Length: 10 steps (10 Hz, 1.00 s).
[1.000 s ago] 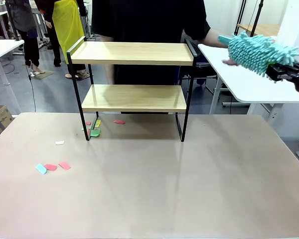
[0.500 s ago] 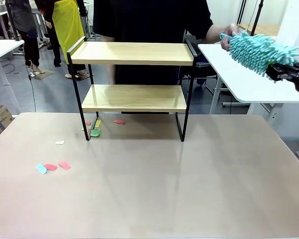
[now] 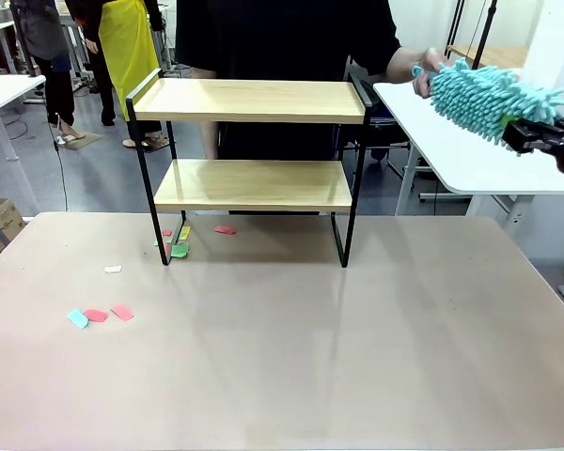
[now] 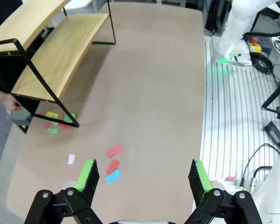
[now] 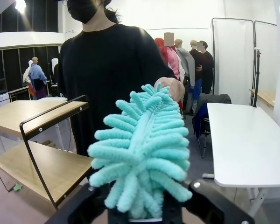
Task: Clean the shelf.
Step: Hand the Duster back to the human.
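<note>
The shelf (image 3: 252, 141) had two pale wooden boards in a thin black frame. At the upper right of the front view, a fluffy turquoise duster (image 3: 484, 94) met a black gripper (image 3: 536, 134). Red, blue, green, yellow and white paper scraps (image 3: 99, 315) dotted the beige tabletop (image 3: 291, 357). The left gripper (image 4: 142, 175) was black with green pads.

Left gripper (image 4: 142, 179) is hovering with fingers (image 4: 87, 173) spread wide. Right gripper (image 3: 538, 134) is reaching in from the right; the person's hand (image 3: 423, 70) is meeting it.

Person's hand (image 5: 173, 87) grips the teal duster's (image 5: 142, 147) far end — shelf (image 5: 37, 140) beside.
</note>
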Each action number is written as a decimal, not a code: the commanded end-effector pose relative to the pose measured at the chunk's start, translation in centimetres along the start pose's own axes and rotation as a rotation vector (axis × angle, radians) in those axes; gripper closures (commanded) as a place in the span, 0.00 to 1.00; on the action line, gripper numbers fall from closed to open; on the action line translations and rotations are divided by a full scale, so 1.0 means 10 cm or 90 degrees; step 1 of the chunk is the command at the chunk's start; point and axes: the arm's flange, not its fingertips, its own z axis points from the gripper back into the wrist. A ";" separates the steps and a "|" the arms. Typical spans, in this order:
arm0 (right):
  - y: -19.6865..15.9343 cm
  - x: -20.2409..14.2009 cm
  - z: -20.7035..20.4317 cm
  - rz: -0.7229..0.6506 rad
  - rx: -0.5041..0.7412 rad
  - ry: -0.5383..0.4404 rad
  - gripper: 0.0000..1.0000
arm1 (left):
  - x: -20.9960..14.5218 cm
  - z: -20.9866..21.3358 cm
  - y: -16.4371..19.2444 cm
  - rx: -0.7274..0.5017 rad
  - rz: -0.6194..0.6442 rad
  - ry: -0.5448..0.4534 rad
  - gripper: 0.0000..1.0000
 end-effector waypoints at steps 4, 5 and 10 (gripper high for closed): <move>-0.01 0.52 0.14 -0.083 0.011 -0.052 0.00 | 0.03 0.01 0.01 -0.003 -0.012 -0.014 0.00; -0.05 0.75 0.21 -0.114 0.013 -0.088 0.00 | 0.03 0.01 0.01 -0.003 -0.012 -0.014 0.00; -0.79 1.38 0.37 -0.308 -0.093 -0.219 0.00 | 0.03 0.01 0.01 -0.003 -0.012 -0.014 0.00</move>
